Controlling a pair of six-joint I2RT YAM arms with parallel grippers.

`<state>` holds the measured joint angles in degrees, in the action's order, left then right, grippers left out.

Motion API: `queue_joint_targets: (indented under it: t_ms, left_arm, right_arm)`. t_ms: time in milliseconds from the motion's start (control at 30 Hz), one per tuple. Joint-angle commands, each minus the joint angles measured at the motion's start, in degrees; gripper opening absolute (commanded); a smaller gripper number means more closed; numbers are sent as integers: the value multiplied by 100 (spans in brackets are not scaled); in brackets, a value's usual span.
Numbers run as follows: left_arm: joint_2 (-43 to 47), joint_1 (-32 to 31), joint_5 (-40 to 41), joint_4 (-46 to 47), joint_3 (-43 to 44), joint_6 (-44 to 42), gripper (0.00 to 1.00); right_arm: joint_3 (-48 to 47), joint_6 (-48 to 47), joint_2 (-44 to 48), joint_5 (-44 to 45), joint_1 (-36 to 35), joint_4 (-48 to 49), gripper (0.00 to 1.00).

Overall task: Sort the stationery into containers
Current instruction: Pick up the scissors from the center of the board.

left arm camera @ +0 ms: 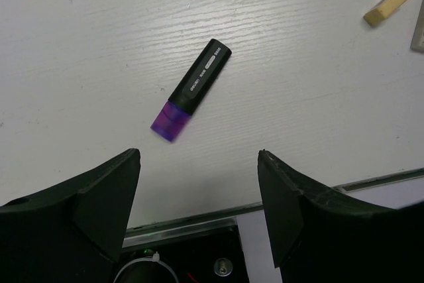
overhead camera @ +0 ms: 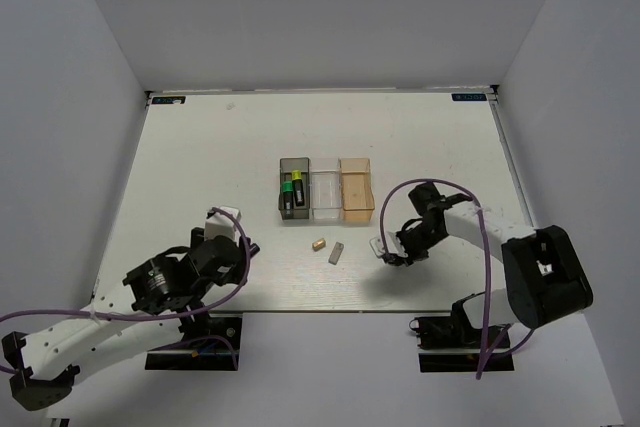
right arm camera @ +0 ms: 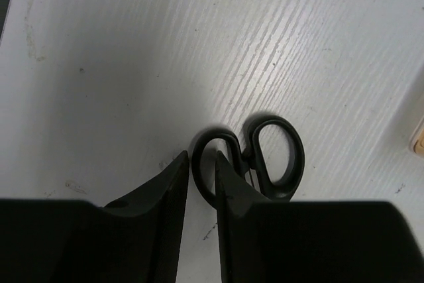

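A purple-capped black marker (left arm camera: 192, 91) lies flat on the white table, just ahead of my left gripper (left arm camera: 199, 154), which hangs open above it with nothing between its fingers. My right gripper (right arm camera: 202, 160) is closing on the black-handled scissors (right arm camera: 248, 157). One finger is outside the left handle loop, the other inside it, and the loop's rim is between them. The scissors rest on the table (overhead camera: 379, 245). A tan block (overhead camera: 318, 243) and a grey block (overhead camera: 336, 253) lie in front of the bins. The dark grey bin (overhead camera: 295, 161) holds a yellow-capped marker (overhead camera: 287, 197) and a green-capped marker (overhead camera: 298, 190).
A clear bin (overhead camera: 326, 209) and an orange bin (overhead camera: 357, 197) stand side by side to the right of the dark one. White walls close in the table on three sides. The table's near edge runs just behind my left fingers (left arm camera: 285, 197).
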<state>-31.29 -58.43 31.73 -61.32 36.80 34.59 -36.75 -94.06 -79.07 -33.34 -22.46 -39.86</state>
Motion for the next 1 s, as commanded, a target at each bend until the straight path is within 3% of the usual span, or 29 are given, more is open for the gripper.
queue_joint_targets:
  t_ms: [0,333,500,967]
  left_arm:
    - [88,25,79,-55,-50,74,82]
    - [333,8,71,-187,-67,153,82]
    - [395,25,80,-205,-85,197,82]
    - [457,25,62,-240,-94,232,82]
  right_arm:
    - [-25,-244,-363,767,-118,-267,26]
    - [-245,-245,-970,1268,-356,-892,18]
    - [-210,98,-1049,1296,-443,-796,0]
    - [-543,977,-65,829,-505,-1165,0]
